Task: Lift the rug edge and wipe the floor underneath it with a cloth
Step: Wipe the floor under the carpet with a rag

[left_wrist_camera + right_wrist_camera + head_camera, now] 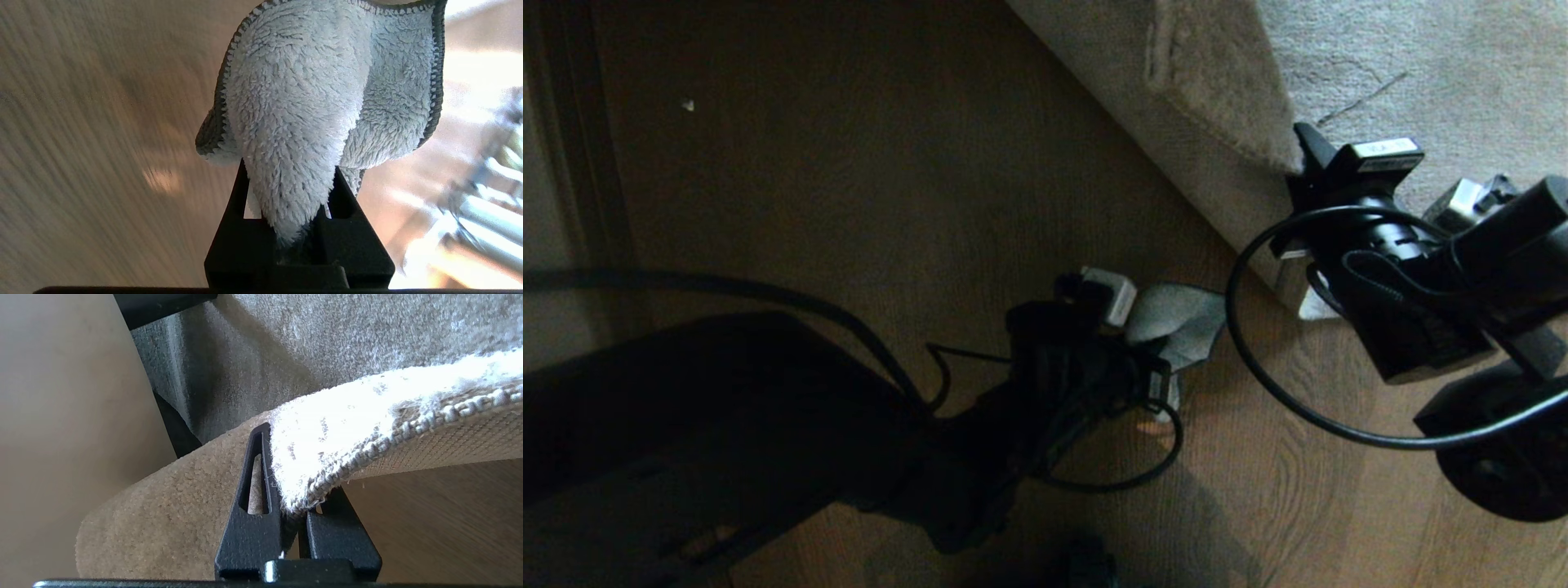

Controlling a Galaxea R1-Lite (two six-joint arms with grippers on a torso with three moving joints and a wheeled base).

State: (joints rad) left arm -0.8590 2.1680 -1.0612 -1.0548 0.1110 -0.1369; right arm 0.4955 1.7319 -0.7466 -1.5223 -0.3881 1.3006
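A: Why is the rug edge (367, 428) up?
B: Right gripper (296, 510) is clenched on its corner, baring the floor (915, 180).
A: And the cloth (310, 106)?
B: Pinched in the left gripper (298, 228), near the raised corner, ready to wipe.

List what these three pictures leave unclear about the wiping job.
- Floor under the lifted rug edge: the head view has the rug and the right hand over it, so whether it is clean cannot be told.
- Cloth touching the floor: the left wrist view is blurred; the head view has the left hand over it.
- Rug's full extent: cut off by the picture edges.
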